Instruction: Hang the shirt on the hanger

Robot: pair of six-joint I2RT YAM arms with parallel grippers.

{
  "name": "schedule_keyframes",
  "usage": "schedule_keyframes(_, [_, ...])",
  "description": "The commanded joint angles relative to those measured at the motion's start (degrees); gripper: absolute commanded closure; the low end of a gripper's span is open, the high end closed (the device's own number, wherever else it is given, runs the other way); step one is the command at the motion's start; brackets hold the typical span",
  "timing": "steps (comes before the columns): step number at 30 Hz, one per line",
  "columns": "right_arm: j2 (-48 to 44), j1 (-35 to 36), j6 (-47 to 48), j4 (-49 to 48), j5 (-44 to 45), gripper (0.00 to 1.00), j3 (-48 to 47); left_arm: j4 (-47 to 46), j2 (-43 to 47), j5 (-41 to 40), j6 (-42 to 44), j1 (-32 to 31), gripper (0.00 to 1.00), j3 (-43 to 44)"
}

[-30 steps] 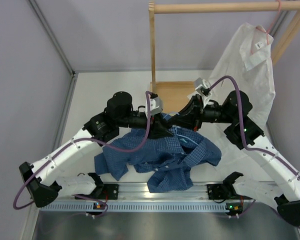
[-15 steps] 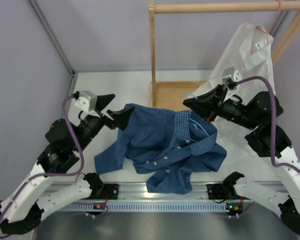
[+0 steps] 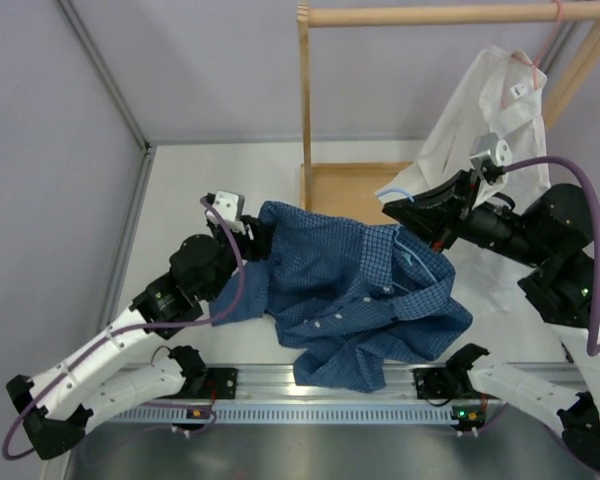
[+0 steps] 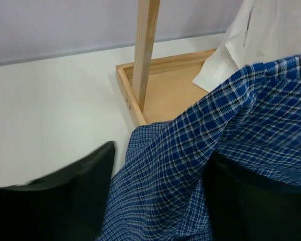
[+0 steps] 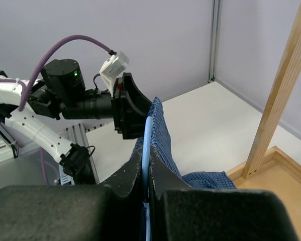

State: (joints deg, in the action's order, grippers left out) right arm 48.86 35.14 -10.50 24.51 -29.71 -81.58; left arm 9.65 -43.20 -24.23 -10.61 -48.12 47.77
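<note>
Change: since the earlier frame the left arm has moved out from the middle toward its own side and sits lower. The right end effector [image 3: 398, 208] has drawn a little back toward its own side, and the shirt [image 3: 345, 290] is now spread wider between the two.
Left end effector [image 3: 248, 238]: closing on a fold at the shirt's edge. In the left wrist view the checked cloth fills the gap between the two dark fingers [image 4: 85, 181].
Right end effector: pinched narrow on the hanger [image 5: 147, 140]. In the right wrist view the light blue wire runs straight out from between the fingertips.
Hanger: its hook curls out just beyond the right end effector's tip, and the rest of the wire goes into the shirt's collar region.
Shirt: stretched from the left end effector to the right one. The raised part hangs between them, and the lower part lies crumpled on the surface [image 3: 180, 190] below and nearer the arm bases.
Wooden rack [image 3: 305, 100]: upright post and tray base just beyond both end effectors.
White shirt [image 3: 490, 120]: hanging from the rack's rail, behind the right end effector and apart from it.
</note>
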Motion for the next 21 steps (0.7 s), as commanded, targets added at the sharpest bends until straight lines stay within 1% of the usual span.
schedule_keyframes(1, [-0.8,0.4,0.0,0.4,-0.8,1.00,-2.5,-7.3,-3.4,-4.8,-0.9,0.6,0.41,0.7])
schedule_keyframes(2, [-1.0,0.4,0.0,0.4,-0.5,1.00,-2.4,-7.5,-4.4,-6.8,-1.3,0.8,0.62,1.6])
schedule_keyframes(3, [-1.5,0.4,0.3,0.4,0.0,1.00,-2.4,-7.0,-5.7,-9.3,-2.8,1.2,1.00,2.4])
schedule_keyframes(4, [-2.0,0.5,0.7,0.6,1.1,1.00,-2.2,-6.1,-8.1,-12.4,-4.1,2.2,1.00,3.4])
schedule_keyframes(5, [-2.5,0.5,1.0,0.7,4.4,1.00,-1.4,-2.8,-9.3,-18.4,-5.8,3.0,1.00,5.4])
schedule_keyframes(6, [-3.8,0.5,2.3,1.0,6.8,1.00,-0.8,-0.6,-10.4,-21.1,-10.1,4.2,1.00,6.4])
schedule_keyframes(7, [-4.5,0.5,2.9,1.1,9.4,1.00,-0.2,1.7,-12.2,-23.1,-12.7,7.7,1.00,7.2])
schedule_keyframes(8, [-5.1,0.5,3.3,1.3,14.5,1.00,1.3,3.7,-12.8,-22.8,-14.9,10.0,1.00,7.9])
schedule_keyframes(9, [-5.8,0.4,3.7,1.3,16.6,1.00,2.1,5.7,-13.3,-20.9,-17.6,12.2,1.00,8.4])
schedule_keyframes(10, [-6.6,0.4,3.8,1.2,17.7,1.00,2.6,5.9,-13.7,-18.1,-18.3,16.3,1.00,8.1])
schedule_keyframes(11, [-6.8,0.4,3.8,1.1,18.2,1.00,3.0,5.8,-13.8,-11.9,-18.8,17.8,1.00,8.0])
schedule_keyframes(14, [-5.3,0.4,2.9,0.8,14.9,1.00,2.1,3.2,-13.2,-6.9,-18.0,18.3,1.00,6.5])
schedule_keyframes(16, [-3.0,0.5,2.2,0.4,13.3,1.00,1.2,0.5,-11.8,-1.0,-17.2,18.4,1.00,5.5])
schedule_keyframes(17, [-2.4,0.4,1.9,0.2,12.4,1.00,0.5,-0.7,-11.3,1.4,-16.0,18.4,0.93,5.1])
schedule_keyframes(18, [-1.1,0.5,1.9,-0.3,12.1,1.00,0.0,-1.9,-10.6,4.0,-15.4,18.4,0.92,4.8])
schedule_keyframes(19, [-0.6,0.4,1.9,-0.3,12.0,1.00,-0.4,-3.6,-8.9,7.8,-15.1,18.4,0.93,4.5])
schedule_keyframes(21, [0.8,0.4,2.1,-0.4,12.0,1.00,-1.8,-4.5,-7.4,10.3,-14.2,18.3,0.99,4.6])
